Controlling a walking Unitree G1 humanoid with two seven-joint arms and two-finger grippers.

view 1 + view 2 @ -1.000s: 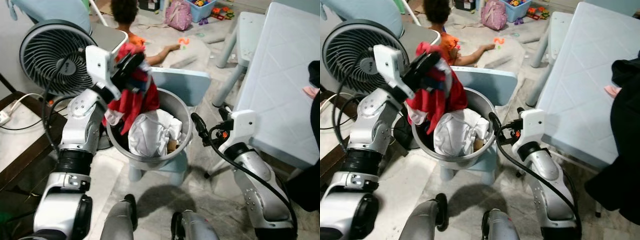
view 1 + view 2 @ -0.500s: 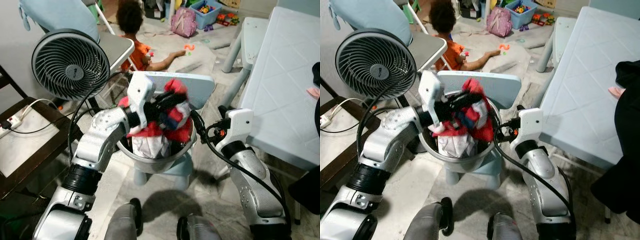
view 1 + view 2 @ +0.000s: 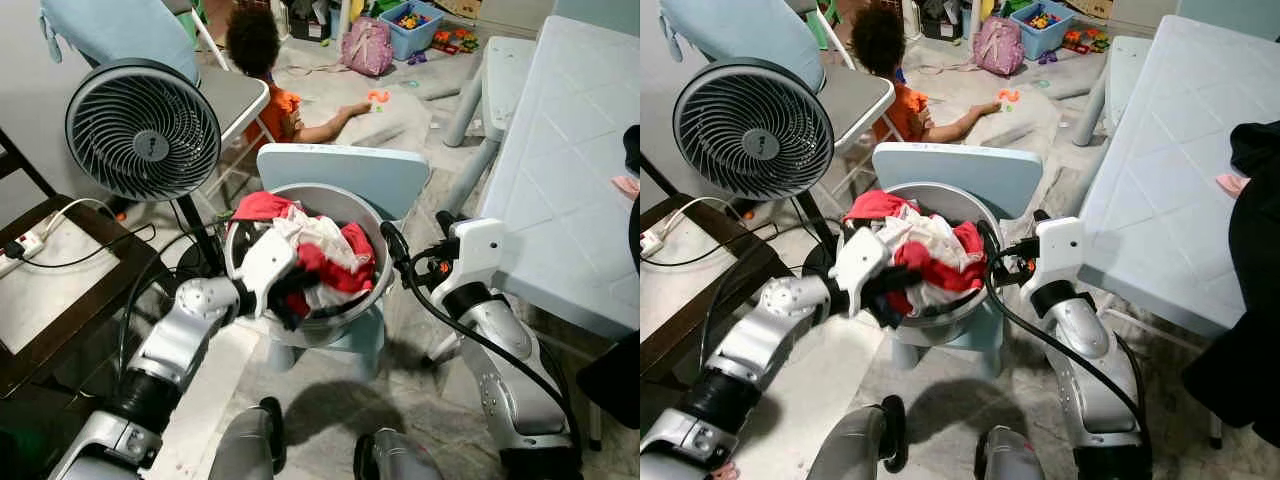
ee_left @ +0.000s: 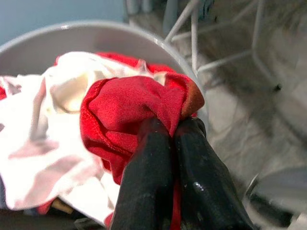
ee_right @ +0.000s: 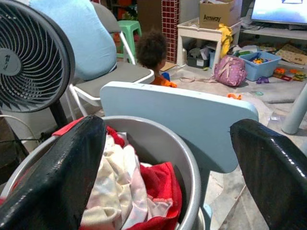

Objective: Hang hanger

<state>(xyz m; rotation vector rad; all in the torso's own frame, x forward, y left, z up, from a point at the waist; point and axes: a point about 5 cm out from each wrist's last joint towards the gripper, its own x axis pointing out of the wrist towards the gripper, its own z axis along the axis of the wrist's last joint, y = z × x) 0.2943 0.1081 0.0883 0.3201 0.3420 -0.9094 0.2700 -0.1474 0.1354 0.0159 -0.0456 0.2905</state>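
A grey bucket [image 3: 345, 206] stands on a small light-blue chair [image 3: 340, 168], heaped with red cloth [image 3: 335, 270] and white cloth [image 3: 312, 229]. My left gripper [image 3: 291, 296] is low at the bucket's near rim, shut on a fold of the red cloth [image 4: 129, 103]; in the left wrist view its two black fingers [image 4: 146, 163] press together on the fabric. My right gripper [image 3: 415, 238] hangs just beyond the bucket's right rim, open with nothing between its fingers [image 5: 72, 163], facing the bucket [image 5: 158, 139] and the chair back [image 5: 182, 115].
A standing fan [image 3: 143, 130] is at the back left, next to a dark wooden side table [image 3: 60, 300] with a power strip. A white table [image 3: 570, 150] runs along the right. A person [image 3: 265, 60] sits on the floor behind, among toys.
My left gripper has come down from above the bucket to its near rim, still holding the red cloth, which now lies in the bucket. The right gripper has stayed beside the rim.
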